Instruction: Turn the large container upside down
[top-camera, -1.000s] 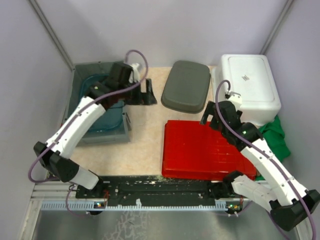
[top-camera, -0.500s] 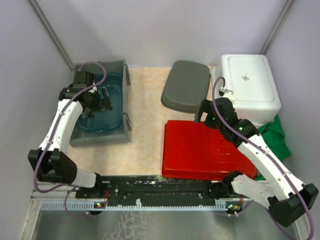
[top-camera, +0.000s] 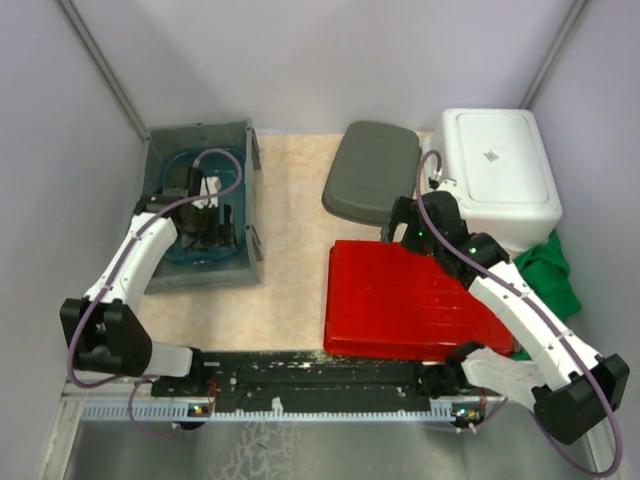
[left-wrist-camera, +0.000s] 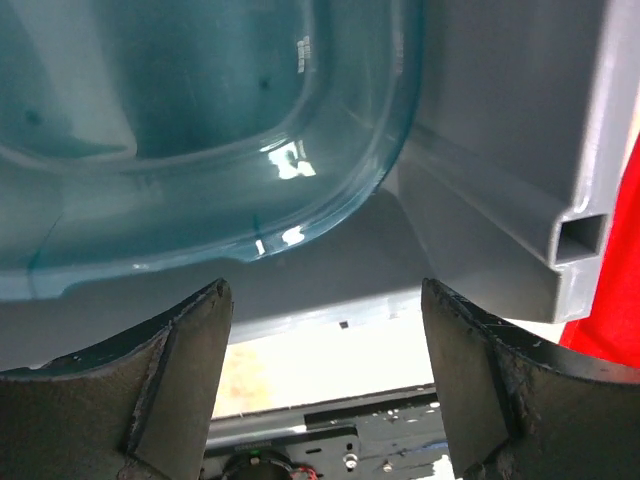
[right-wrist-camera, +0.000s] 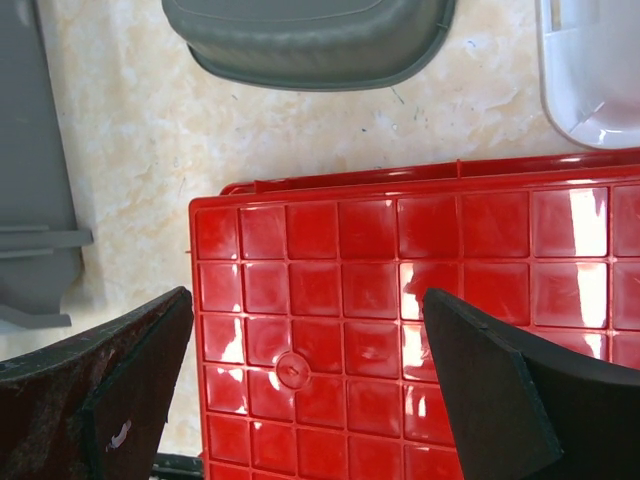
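Note:
A large grey bin (top-camera: 200, 135) stands open side up at the far left, with a translucent teal tub (top-camera: 220, 170) inside it. My left gripper (top-camera: 212, 228) is open and empty, low over the near part of the bin. In the left wrist view my left gripper (left-wrist-camera: 325, 390) has its jaws wide apart, below the teal tub (left-wrist-camera: 200, 120) and the grey bin wall (left-wrist-camera: 500, 150). A big red container (top-camera: 410, 300) lies bottom up at the right. My right gripper (top-camera: 405, 225) is open and hovers over its far edge. The right wrist view shows my right gripper (right-wrist-camera: 310, 390) above the red gridded bottom (right-wrist-camera: 400, 300).
A dark grey tub (top-camera: 372, 172) lies bottom up at the back middle and also shows in the right wrist view (right-wrist-camera: 310, 40). A white container (top-camera: 495, 170) sits at the back right, with a green cloth (top-camera: 550, 275) beside it. Walls close in on both sides.
My left gripper has left the bin's right wall and moved left and nearer, over the bin. The grey bin has settled upright. My right gripper has shifted a little left and farther.

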